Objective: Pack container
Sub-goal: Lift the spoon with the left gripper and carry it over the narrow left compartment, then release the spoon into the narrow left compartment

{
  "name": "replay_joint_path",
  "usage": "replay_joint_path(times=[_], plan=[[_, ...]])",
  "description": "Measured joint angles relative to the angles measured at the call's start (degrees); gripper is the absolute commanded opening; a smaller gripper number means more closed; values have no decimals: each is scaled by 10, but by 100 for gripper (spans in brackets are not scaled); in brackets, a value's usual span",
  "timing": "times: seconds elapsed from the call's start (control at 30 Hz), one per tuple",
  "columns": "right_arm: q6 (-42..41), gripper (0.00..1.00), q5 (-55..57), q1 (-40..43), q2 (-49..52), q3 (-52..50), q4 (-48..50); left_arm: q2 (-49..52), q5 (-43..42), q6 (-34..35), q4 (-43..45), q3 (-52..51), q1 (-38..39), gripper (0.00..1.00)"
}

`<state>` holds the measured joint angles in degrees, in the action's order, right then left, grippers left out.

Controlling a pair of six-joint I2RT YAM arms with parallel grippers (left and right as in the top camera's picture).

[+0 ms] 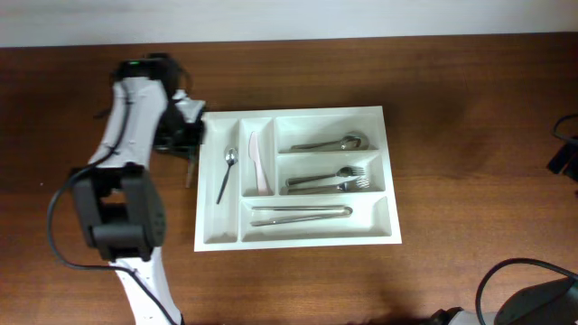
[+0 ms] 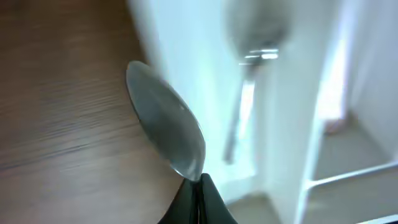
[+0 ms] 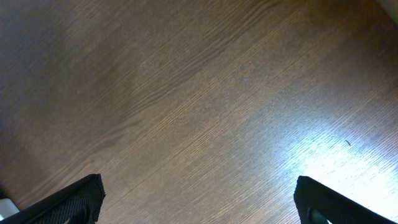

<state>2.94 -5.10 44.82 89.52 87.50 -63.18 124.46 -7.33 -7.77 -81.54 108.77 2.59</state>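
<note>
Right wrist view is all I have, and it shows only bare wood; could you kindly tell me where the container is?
Observer: The container lies mid-table in the overhead view, well to the left of your arm.
Operator: Thank you. Is anything in it?
Observer: Yes. A teaspoon and a white knife lie in the two narrow compartments, and metal cutlery lies in the three wide ones.
Operator: And what is the left arm doing, please?
Observer: The left gripper is shut on a spoon, by the container's left wall.
</note>
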Motion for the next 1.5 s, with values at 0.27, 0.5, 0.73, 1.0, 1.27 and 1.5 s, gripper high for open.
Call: replay_joint_path(times=[0.27, 0.5, 0.73, 1.0, 1.27, 1.5], plan=[[0, 99, 0, 0, 0, 0, 0, -3, -2, 66, 0, 0, 71, 2], [0, 99, 0, 0, 0, 0, 0, -4, -2, 149, 1, 0, 87, 3], [0, 99, 0, 0, 0, 0, 0, -4, -2, 188, 4, 0, 87, 17], [0, 99, 0, 0, 0, 0, 0, -4, 2, 198, 15, 0, 87, 39], [0, 99, 0, 0, 0, 0, 0, -4, 9, 137, 9, 46, 81, 99], [0, 99, 0, 0, 0, 0, 0, -10, 9, 97, -62, 216, 40, 99]])
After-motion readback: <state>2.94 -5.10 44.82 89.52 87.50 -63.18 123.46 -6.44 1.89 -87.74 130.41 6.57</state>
